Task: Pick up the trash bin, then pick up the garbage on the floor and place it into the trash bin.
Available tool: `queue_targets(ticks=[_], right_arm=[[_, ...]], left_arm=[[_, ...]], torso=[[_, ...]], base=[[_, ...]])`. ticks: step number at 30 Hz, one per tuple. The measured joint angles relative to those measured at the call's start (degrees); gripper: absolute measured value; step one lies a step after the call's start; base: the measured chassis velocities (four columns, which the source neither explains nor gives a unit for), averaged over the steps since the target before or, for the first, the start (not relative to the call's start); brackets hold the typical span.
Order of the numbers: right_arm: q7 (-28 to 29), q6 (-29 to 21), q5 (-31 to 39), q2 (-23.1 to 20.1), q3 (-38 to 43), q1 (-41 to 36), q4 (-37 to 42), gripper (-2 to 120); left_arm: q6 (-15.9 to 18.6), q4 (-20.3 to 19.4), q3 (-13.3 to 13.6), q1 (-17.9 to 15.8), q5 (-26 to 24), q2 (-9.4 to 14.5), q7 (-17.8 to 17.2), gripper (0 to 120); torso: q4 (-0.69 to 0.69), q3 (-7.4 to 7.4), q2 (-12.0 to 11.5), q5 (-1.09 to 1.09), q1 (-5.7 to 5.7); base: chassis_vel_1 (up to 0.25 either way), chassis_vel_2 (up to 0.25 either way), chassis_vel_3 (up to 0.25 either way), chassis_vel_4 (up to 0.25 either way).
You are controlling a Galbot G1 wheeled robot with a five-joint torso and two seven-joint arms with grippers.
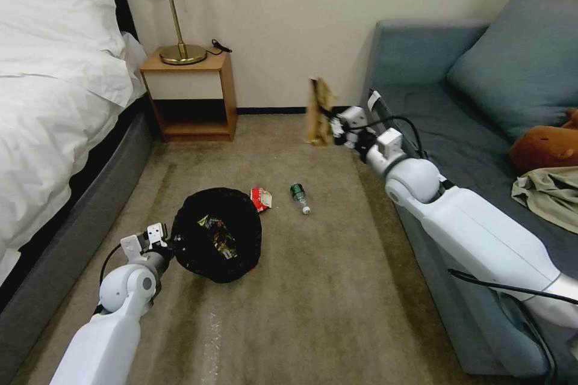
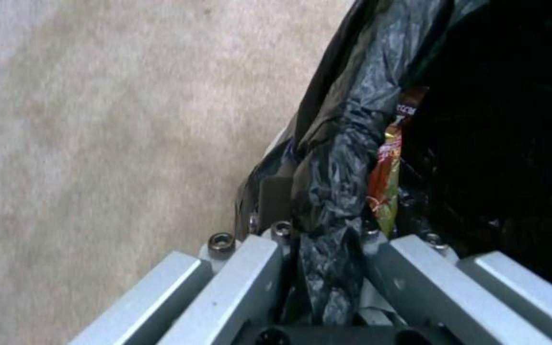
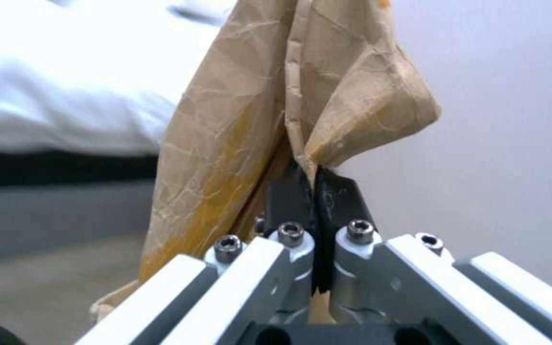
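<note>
While the left gripper [image 1: 164,239] clamps the bag-lined rim of one trash bin [image 1: 218,234] above the carpet [image 1: 337,289], one snack wrapper [image 1: 218,236] inside, one red-and-white wrapper [image 1: 261,198] and one bottle [image 1: 300,197] just beyond, farther off the right gripper [image 1: 333,122] pinches one tan paper [image 1: 318,109] aloft beside the sofa [image 1: 457,126].

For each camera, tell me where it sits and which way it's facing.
Head: up on the robot, looking down at the carpet, bin, wrapper and bottle; both arms show.
Left wrist: behind the left end effector, facing the bin's bag.
Right wrist: behind the right end effector, facing the bed; it grips the paper.
Shared: head and left wrist both see the bin.
</note>
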Motion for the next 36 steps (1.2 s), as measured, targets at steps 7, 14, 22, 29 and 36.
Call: queue_targets(ticks=[7,14,22,29,36], right_arm=[[-4.3,3.7,4.9,1.0,-12.7,5.0,12.7,0],[-8.0,7.9,2.2,4.7,-21.1,6.6,13.8,0],[-10.0,9.8,-1.2,14.4,-25.5,7.9,5.5,0],[-14.7,14.5,-5.6,22.1,-26.9,6.5,-8.1,0],[-18.4,18.3,-7.7,21.3,-23.6,4.1,-13.6,0]], left_arm=[[1.5,-1.9,-1.8,1.0,-5.1,-0.9,-3.1,0],[2.0,-5.0,-3.5,2.9,-7.1,-1.3,-4.7,0],[2.9,-8.4,-2.4,4.1,-7.7,-2.6,-4.8,0],[3.5,-11.9,-2.5,6.3,-8.7,-2.7,-5.1,0],[3.5,-12.1,-3.6,7.3,-8.4,-2.0,-4.6,0]], torso=[[-0.04,0.0,0.0,-0.01,0.0],[0.0,0.0,0.0,0.0,0.0],[0.0,0.0,0.0,0.0,0.0],[-0.01,0.0,0.0,-0.01,0.0],[-0.02,0.0,0.0,0.01,0.0]], base=[[0.0,0.0,0.0,0.0],[0.0,0.0,0.0,0.0],[0.0,0.0,0.0,0.0],[0.0,0.0,0.0,0.0],[0.0,0.0,0.0,0.0]])
